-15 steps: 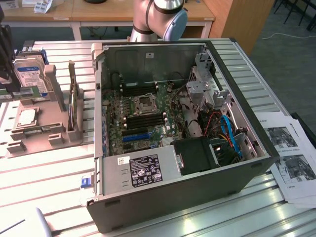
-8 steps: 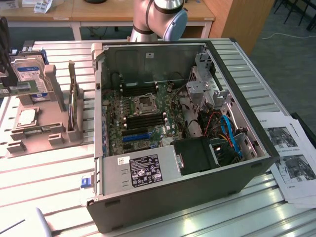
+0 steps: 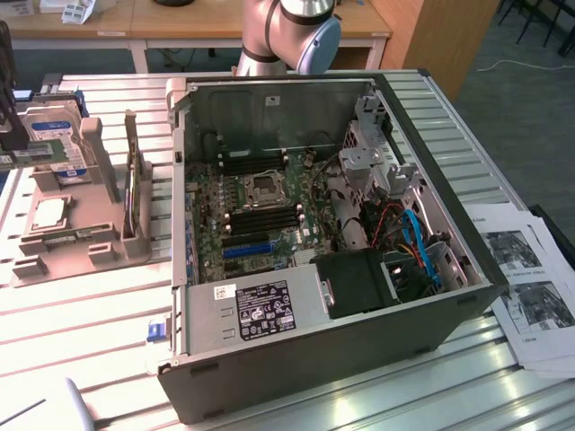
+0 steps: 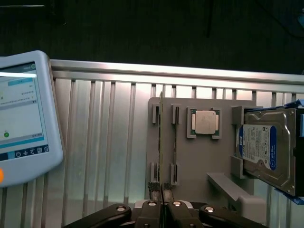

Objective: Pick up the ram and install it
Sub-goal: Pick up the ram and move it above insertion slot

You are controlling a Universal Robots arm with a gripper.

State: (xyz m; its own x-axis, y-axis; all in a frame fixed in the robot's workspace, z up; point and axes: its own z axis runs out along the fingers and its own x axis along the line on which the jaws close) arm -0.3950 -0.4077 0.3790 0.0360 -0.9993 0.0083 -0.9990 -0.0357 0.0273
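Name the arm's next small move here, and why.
Probably a short carry on toward the motherboard: the pincer is shut on one end of the ram, which is already held in the air, clear above the grey holder.

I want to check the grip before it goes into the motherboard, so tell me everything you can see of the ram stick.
The ram shows edge-on in the wrist view: a thin, straight, greenish board strip, its faces and chips hidden. It runs from between the end effector's closed fingertips out over the grey holder, in line with one pair of its slotted posts. It is not seated in those slots but lifted clear.
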